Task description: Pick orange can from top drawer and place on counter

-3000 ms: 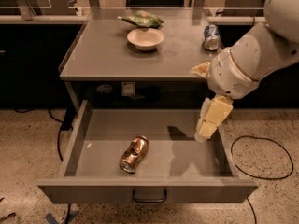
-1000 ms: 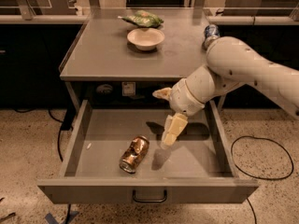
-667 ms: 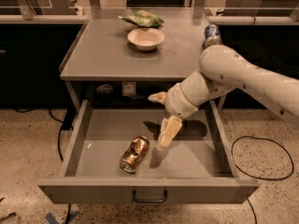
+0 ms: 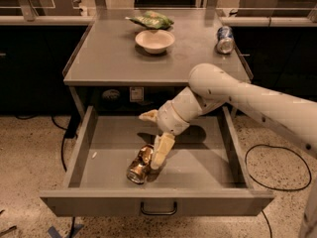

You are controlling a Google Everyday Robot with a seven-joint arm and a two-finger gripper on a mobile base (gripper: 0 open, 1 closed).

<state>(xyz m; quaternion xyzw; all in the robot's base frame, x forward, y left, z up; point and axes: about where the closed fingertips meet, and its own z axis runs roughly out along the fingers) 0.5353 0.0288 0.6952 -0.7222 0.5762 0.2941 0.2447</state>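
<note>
Gripper (image 4: 151, 142) spread wide, holding nothing. It has shifted left inside the top drawer (image 4: 84, 148); one finger now beside the orange can (image 4: 138, 165). Grasp looks imminent; counter (image 4: 114, 58) placement pending.

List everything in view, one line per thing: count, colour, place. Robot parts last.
orange can: one, orange-copper, lying on its side in the drawer, near the front.
top drawer: one, grey, pulled open below the counter.
counter: one, grey, above the drawer.
bowl: one, pale, on the counter towards the back.
snack bag: one, green, behind the bowl.
blue and silver can: one, at the counter's far right.
cable: one, black, on the floor at the right.
arm: one, white, reaching in from the right.
gripper: one, cream, inside the drawer at the orange can's right side.
</note>
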